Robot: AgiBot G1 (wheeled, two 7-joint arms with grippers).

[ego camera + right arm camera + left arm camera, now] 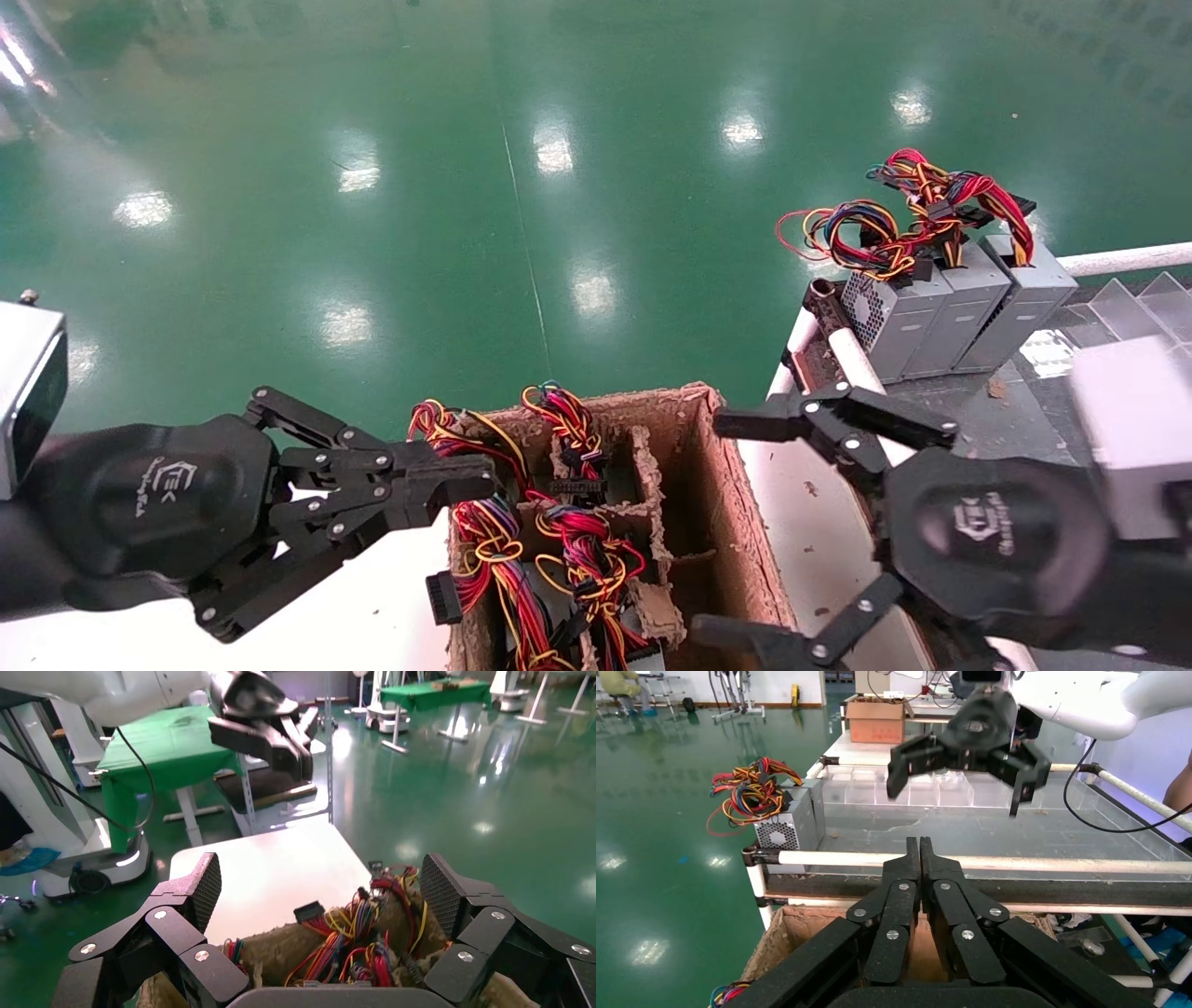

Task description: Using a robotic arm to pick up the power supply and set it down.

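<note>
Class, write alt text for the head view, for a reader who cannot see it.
Two black claws hover over a brown cardboard box of wired power supplies: the left claw shut at its far-left edge, the right claw open beside it. Three more supplies stand on a table at right, above a green floor.

Tangled red and yellow wires fill the brown cardboard box toward nine o'clock, while its pockets toward three o'clock are open to reach in.
</note>
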